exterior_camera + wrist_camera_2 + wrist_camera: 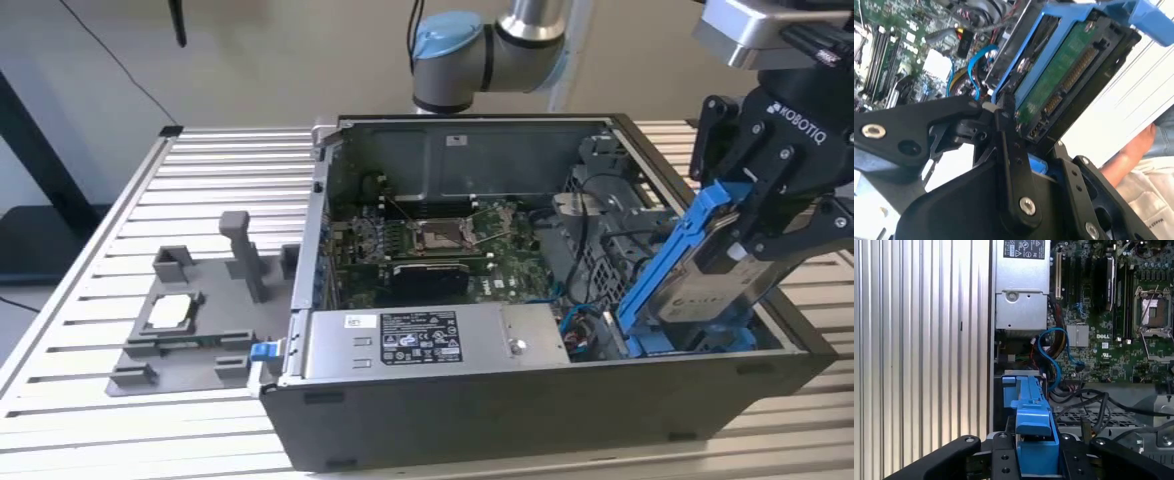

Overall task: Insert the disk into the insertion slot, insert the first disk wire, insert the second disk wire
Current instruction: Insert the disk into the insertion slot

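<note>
**Disk tilted at the slot mouth, not yet seated**

The first step is in hand. The claw (754, 235) pinches the disk (710, 282) by its blue frame and holds it tilted. The disk's lower end is down inside the case (534, 410) at the slot (663, 338), beside the power supply (414, 340). The upper end stands well above the case wall, so I judge the disk only partly entered.

Seating it would likely call for squaring the frame with the slot walls. It would also have to stay off the blue cable (1054, 347), which loops just beside the frame's far end.

The exterior view gives the tilt and the depth of entry. The first wrist view looks along the frame's edge and shows a finger (1004, 457) on either side of it. The second wrist view shows the disk's green board (1059, 75) and its connectors bare, so neither wire looks fitted. It also shows a person's arm (1134, 150) beyond the desk (200, 170).
</note>
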`<control>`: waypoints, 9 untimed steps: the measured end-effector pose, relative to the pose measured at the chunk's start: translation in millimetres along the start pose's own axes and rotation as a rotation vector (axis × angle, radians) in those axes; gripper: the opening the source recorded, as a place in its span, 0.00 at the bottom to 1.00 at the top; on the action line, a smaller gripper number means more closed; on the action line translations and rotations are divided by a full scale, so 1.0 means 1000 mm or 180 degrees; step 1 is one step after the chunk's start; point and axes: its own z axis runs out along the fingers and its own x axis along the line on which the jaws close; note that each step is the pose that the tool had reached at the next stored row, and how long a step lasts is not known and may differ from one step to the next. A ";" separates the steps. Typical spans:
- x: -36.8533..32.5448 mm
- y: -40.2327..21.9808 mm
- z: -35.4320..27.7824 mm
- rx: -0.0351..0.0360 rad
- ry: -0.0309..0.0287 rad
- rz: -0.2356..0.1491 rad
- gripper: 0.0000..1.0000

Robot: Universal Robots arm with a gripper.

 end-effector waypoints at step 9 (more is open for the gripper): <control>-0.0038 -0.0012 0.0072 -0.0001 0.0000 -0.0011 0.32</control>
